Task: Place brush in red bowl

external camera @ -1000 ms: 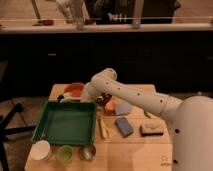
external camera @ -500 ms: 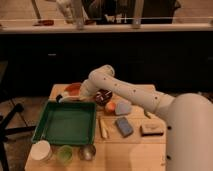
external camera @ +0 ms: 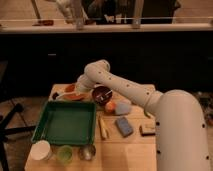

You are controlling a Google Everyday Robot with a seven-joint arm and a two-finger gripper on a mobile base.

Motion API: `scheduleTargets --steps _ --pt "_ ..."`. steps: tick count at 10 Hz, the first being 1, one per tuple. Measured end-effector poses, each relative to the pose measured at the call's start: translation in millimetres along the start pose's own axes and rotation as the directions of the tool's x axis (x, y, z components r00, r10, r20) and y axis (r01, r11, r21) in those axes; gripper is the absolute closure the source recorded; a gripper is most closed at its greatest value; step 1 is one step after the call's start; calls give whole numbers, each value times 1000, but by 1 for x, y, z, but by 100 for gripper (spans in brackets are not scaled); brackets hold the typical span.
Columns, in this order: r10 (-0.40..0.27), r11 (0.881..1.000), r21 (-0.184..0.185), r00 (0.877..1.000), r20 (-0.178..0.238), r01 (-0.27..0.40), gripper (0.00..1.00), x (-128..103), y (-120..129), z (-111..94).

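The red bowl (external camera: 75, 96) sits at the table's back left, just behind the green tray. My gripper (external camera: 79, 90) hangs over it at the end of the white arm, which reaches in from the right. It is shut on the brush (external camera: 62, 93). The brush's white handle pokes out to the left across the bowl's rim and ends in a dark tip. The wrist hides the bristle head and part of the bowl.
A maroon bowl (external camera: 102, 93) with a thin stick stands right of the gripper. In front of it lie an orange ball (external camera: 110, 106), a pale blue lump (external camera: 123, 108), a blue sponge (external camera: 124, 126), a yellowish stick (external camera: 103, 128) and a brown block (external camera: 147, 130). The green tray (external camera: 65, 123) and three cups (external camera: 65, 152) fill the front left.
The arm has swung a little left, carrying the gripper and brush from beside the maroon bowl to over the red bowl.
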Motion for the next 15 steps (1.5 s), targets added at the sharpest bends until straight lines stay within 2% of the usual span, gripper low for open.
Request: scheduleTargets --steps 3,10,15 --pt "-2 1000 10 1000 9 2 100 3 -12 11" --pt "-8 1000 -3 1000 21 8 100 10 -32 37" --pt "3 1000 -27 1000 16 -2 100 35 -43 63"
